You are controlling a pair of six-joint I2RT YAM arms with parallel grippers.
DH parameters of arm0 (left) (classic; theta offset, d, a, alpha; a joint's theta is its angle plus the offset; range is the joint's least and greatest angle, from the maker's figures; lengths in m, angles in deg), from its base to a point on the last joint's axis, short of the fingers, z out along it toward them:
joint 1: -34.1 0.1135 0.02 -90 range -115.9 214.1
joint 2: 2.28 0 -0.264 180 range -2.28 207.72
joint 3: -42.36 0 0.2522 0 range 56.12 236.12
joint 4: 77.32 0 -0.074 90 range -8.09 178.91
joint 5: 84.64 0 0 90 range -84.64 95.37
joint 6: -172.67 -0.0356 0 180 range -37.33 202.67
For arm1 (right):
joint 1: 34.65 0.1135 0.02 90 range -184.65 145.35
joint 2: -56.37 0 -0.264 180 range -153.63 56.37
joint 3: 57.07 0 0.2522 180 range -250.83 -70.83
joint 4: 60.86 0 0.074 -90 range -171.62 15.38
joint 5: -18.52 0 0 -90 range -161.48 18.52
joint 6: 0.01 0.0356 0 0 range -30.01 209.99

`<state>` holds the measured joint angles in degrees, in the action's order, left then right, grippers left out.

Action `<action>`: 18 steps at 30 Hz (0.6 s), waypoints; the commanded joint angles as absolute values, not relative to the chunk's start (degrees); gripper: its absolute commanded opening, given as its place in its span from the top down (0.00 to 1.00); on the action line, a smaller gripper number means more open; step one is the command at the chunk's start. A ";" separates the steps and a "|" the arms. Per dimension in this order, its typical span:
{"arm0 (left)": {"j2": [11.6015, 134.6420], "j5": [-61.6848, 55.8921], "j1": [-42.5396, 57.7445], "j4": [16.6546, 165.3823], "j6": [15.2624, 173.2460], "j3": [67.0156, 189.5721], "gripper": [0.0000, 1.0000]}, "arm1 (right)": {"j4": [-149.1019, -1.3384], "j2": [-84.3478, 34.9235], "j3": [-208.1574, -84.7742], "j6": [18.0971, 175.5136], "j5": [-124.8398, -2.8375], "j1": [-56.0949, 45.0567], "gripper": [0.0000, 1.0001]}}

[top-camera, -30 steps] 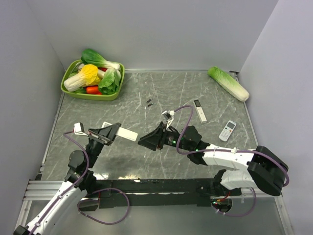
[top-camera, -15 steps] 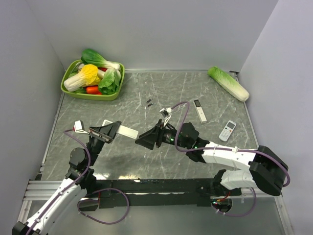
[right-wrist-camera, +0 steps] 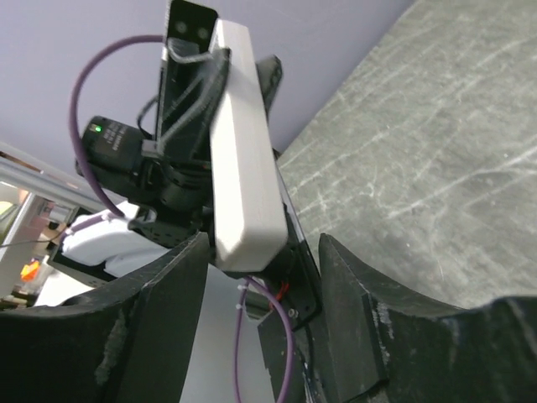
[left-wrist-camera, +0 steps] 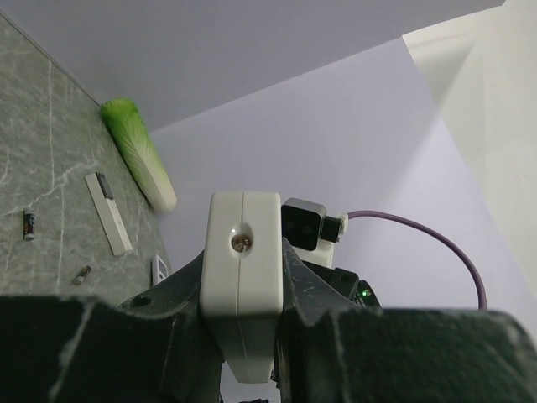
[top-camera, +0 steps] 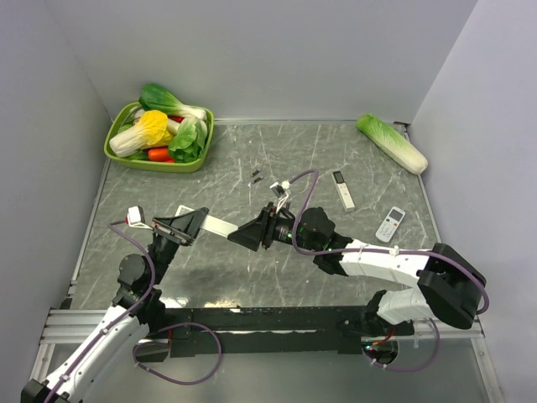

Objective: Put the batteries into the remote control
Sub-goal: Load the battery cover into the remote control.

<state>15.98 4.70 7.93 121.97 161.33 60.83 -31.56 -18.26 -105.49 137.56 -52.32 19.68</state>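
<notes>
Top external: long slim white bar-shaped remote control (top-camera: 220, 224) raised off grey marbled table (top-camera: 336, 159).
Left gripper (top-camera: 186, 225) clamps its left end; right gripper (top-camera: 237, 236) jaws apart around right end.

Centre-left of the top view is blocked: left gripper (top-camera: 195, 223) and right gripper (top-camera: 237, 235) meet nose to nose, with the remote control (top-camera: 220, 225) bridging them above the table (top-camera: 252, 281); no way through between them. Right arm (top-camera: 377, 264) lies across lower centre to lower right. Upper left corner is taken by the green basket (top-camera: 113, 149), heaped with vegetables (top-camera: 155, 128). Upper right: cabbage (top-camera: 392, 143) close by the wall. Right of centre, black-ended remote (top-camera: 343, 190) and buttoned remote (top-camera: 389, 224) lie flat, near each other. Pair of dark cells (top-camera: 256, 175) above centre. Bare stone along the upper middle between basket and cabbage, and in the lower middle below the joined grippers.
</notes>
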 commanded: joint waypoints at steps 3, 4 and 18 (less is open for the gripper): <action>16.26 3.17 8.09 126.79 161.16 60.87 0.98 | -25.94 -19.30 -108.10 138.94 -51.70 19.58 0.43; 16.17 3.17 8.09 126.80 161.33 60.78 0.98 | -26.02 -19.39 -107.92 139.03 -51.62 19.58 0.46; 13.45 4.92 8.26 126.26 163.36 60.96 0.99 | -20.22 -17.90 -101.07 140.97 -48.63 18.18 0.94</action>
<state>14.45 3.21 7.80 122.06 161.24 60.73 -23.51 -19.01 -102.93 141.82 -50.38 19.37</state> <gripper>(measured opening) 0.282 0.370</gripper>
